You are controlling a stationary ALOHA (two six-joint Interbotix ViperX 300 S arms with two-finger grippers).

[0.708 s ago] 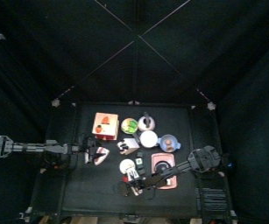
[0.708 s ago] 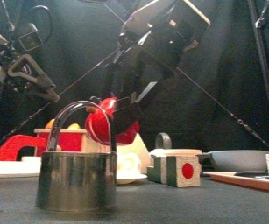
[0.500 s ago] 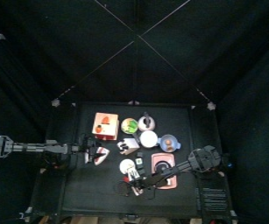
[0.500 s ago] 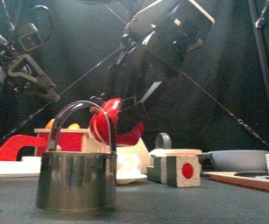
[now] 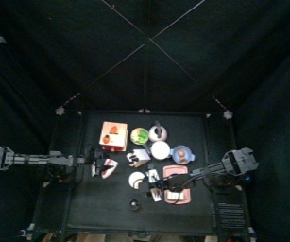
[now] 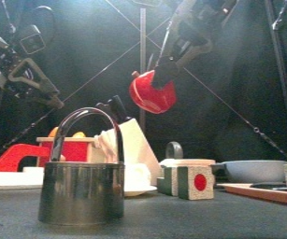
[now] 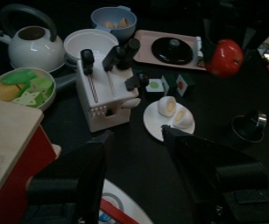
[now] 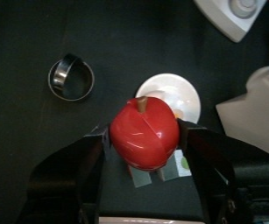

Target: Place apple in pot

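A red apple hangs in my right gripper, high above the table and up to the right of the steel pot with its raised bail handle. In the right wrist view the jaws are shut on the apple, and the pot lies off to one side below, not under the apple. The left wrist view shows the apple and the pot's rim. My left gripper is open and empty, resting at the table's left.
A white plate with food, a white rack, a kettle, a green-filled bowl, a pink tray and a red box crowd the table. A white cube with a red dot stands right of the pot.
My right gripper has lifted the apple from just behind the pot's handle up and to the right. The right arm has drawn back towards its side. The left arm has not moved.
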